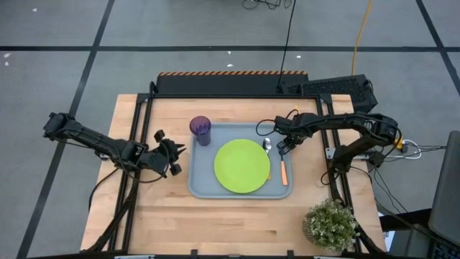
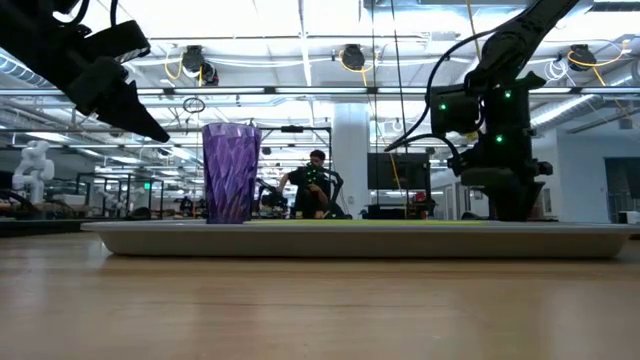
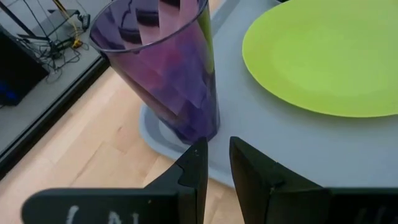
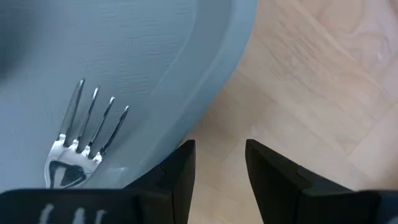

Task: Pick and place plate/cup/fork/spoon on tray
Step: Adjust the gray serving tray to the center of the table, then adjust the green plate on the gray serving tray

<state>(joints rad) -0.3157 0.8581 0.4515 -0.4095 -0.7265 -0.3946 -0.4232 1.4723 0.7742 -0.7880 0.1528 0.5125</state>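
The left gripper (image 1: 175,150) hangs just off the left edge of the tray (image 1: 201,187), above the table (image 1: 230,223). Its jaws stand a little apart and hold nothing. In the left wrist view the cup (image 3: 163,68) stands right ahead of the two fingers (image 3: 194,171), not touching them.

The right gripper (image 1: 282,147) is over the right edge of the tray, near its far right corner. Its jaws are parted with nothing between them. In the right wrist view they sit over the tray's rim (image 4: 211,81) and the bare wood beside it, with the fork (image 4: 87,134) lying just inside the tray.

No words or labels can be read on anything.

The tray lies in the middle of the table and holds all four things. The purple cup (image 1: 200,129) stands upright in its far left corner. The green plate (image 1: 241,166) lies flat in the middle. The spoon (image 1: 267,144) rests by the plate's far right side. The fork's orange handle (image 1: 284,173) lies along the right edge of the tray
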